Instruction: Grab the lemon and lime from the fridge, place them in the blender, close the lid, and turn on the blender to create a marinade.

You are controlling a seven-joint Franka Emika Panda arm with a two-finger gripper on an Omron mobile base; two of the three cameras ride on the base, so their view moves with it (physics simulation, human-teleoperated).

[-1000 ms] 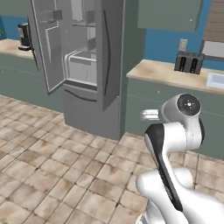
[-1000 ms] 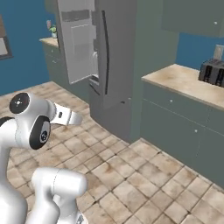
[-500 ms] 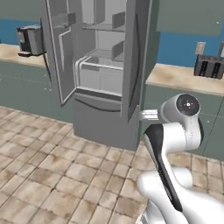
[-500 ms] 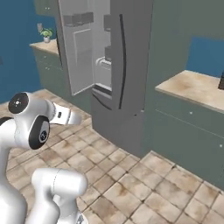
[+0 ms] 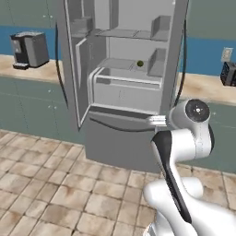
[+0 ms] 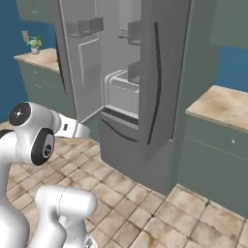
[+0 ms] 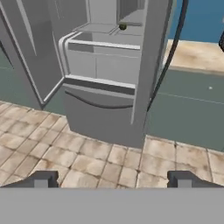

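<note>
Beige and brown stone-look floor tiles (image 5: 41, 193) ran up to a row of teal-green counter cabinets (image 5: 27, 108) under a blue wall band. Standing among them was the tall grey fridge (image 5: 115, 138), its doors swung wide, black handles visible along the door edges, pale grey shelves and a pale drawer box (image 5: 122, 92) inside. The left door (image 5: 73, 64) carried 1 door bin as far as could be made out. A curved dark handle crossed the closed lower freezer drawer (image 7: 98, 109).

On the middle shelf sat 1 small dark green round fruit (image 5: 140, 63), apparently the lime, toward the right rear of the shelf, just beside a grey bin. Hand view showed the same fruit (image 7: 123, 26) at the top of the frame, above the drawer box. No yellow fruit could be made out; the interior was too coarse to say more.

A black and grey coffee machine (image 5: 30, 49) stood on the tan countertop left of the fridge. A small potted plant (image 6: 34, 43) sat on the far counter in the right base view.

The two-finger gripper (image 7: 113, 180) was spread wide and held nothing, well back from the fridge over the floor tiles, pointed at the lower drawer.
</note>
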